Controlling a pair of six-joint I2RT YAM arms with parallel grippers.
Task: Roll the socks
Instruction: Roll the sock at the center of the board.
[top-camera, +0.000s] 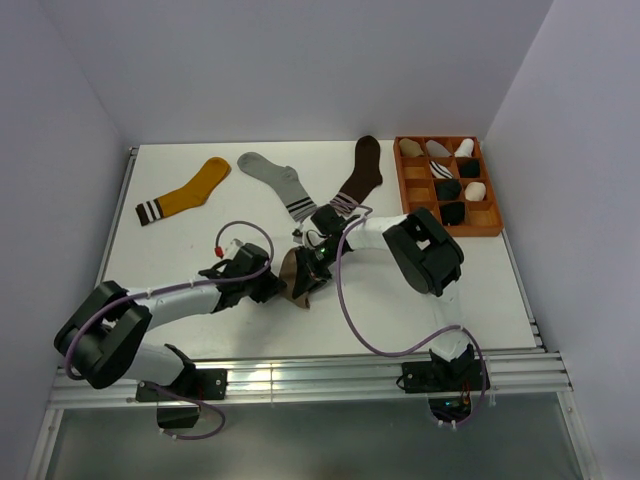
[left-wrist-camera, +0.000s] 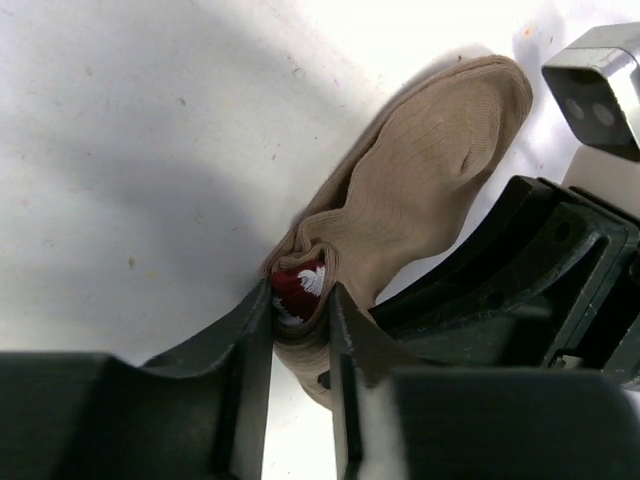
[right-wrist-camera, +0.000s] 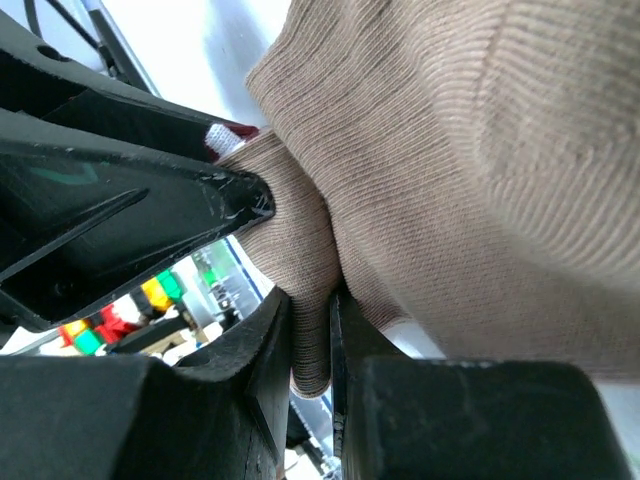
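A taupe sock (top-camera: 296, 272) with a maroon-and-white cuff lies bunched on the white table between both grippers. In the left wrist view the sock (left-wrist-camera: 430, 170) stretches up and to the right, and its folded cuff (left-wrist-camera: 298, 283) is pinched in my left gripper (left-wrist-camera: 300, 300), which is shut on it. My right gripper (right-wrist-camera: 310, 320) is shut on a narrow fold of the same sock (right-wrist-camera: 480, 180), right next to the left gripper's finger (right-wrist-camera: 150, 210). From above, the left gripper (top-camera: 277, 287) and right gripper (top-camera: 310, 266) meet at the sock.
A mustard-yellow sock (top-camera: 187, 192), a light grey sock (top-camera: 277, 180) and a dark brown sock (top-camera: 360, 175) lie flat at the back of the table. An orange compartment tray (top-camera: 478, 232) at the back right holds several rolled socks. Walls stand on three sides.
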